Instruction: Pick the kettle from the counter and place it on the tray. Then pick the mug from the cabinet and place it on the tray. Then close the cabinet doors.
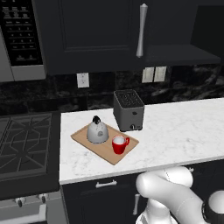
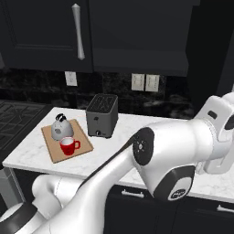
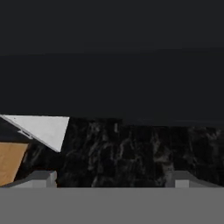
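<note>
A: Where do things stand?

B: The silver domed kettle [image 1: 97,130] and the glossy red mug [image 1: 119,144] both sit on the wooden tray [image 1: 84,137], on the veined white marble tabletop [image 1: 183,127] beside the black toaster [image 1: 128,110]. What's left is the cabinet doors [image 1: 94,33].

A: How will a door handle?

B: I'd guess a stiff, hinged panel, light to swing. The long metal bar handle [image 1: 141,30] looks smooth, perhaps slippery; pushing on the flat panel may be safer.

A: And the claw [image 3: 111,177]?

B: Spread wide, holding nothing, facing dark mottled stone backsplash [image 3: 144,151].
</note>
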